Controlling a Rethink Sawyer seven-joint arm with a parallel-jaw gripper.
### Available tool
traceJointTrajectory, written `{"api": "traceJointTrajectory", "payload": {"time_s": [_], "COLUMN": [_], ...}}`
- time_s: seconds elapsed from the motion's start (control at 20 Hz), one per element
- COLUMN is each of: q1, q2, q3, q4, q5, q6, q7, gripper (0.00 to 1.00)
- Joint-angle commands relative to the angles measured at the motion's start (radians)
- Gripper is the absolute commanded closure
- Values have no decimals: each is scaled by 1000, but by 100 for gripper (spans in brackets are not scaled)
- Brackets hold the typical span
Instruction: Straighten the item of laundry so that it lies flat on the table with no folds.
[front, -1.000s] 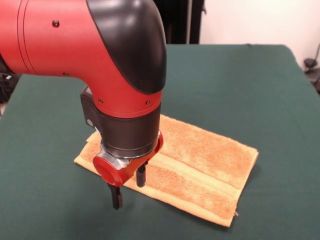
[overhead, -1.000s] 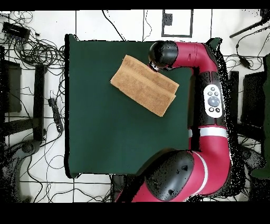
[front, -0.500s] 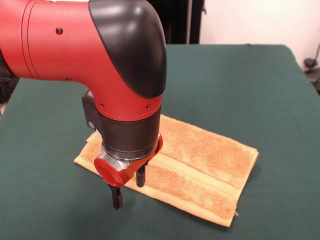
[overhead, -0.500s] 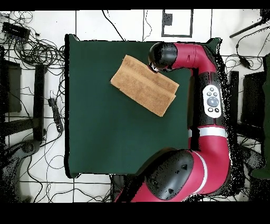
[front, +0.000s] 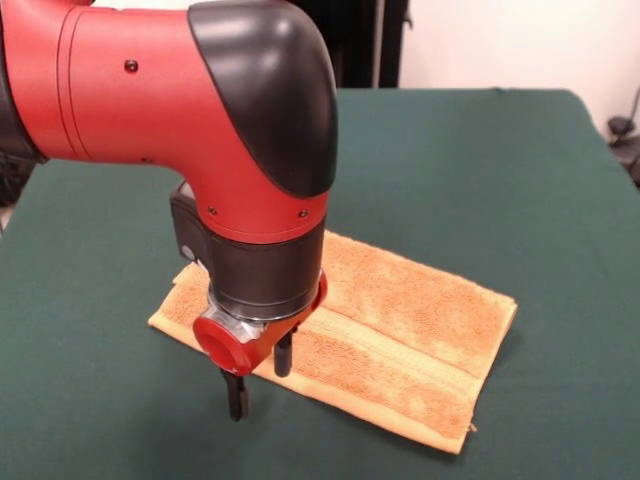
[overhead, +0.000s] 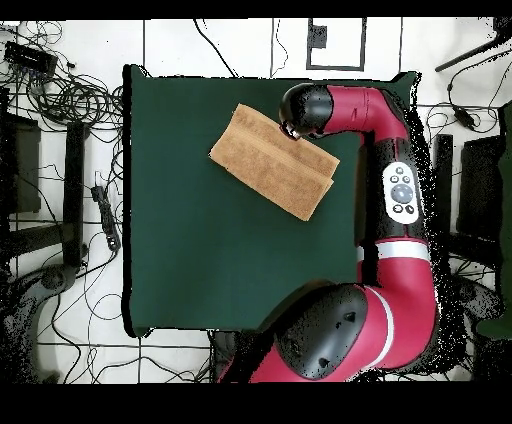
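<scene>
The gripper hangs with its jaws apart at the near edge of the towel, which lies folded in half on the table. The towel looks soft and light, so a loose edge is best to grab. The top view shows the whole towel near the table's edge, but the arm hides the gripper there.

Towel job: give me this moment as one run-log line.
towel: folded double, lying on table | gripper: open, above towel's long edge, nothing held | task: not done
</scene>
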Motion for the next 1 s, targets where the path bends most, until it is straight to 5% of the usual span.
{"api": "traceJointTrajectory", "payload": {"time_s": [0.05,1.0], "q1": [44,40], "q2": [1,11], "q3": [-2,-4], "q4": [153,173], "q5": [-24,-45], "q6": [-55,-94], "q7": [-126,-108], "gripper": [0,0]}}
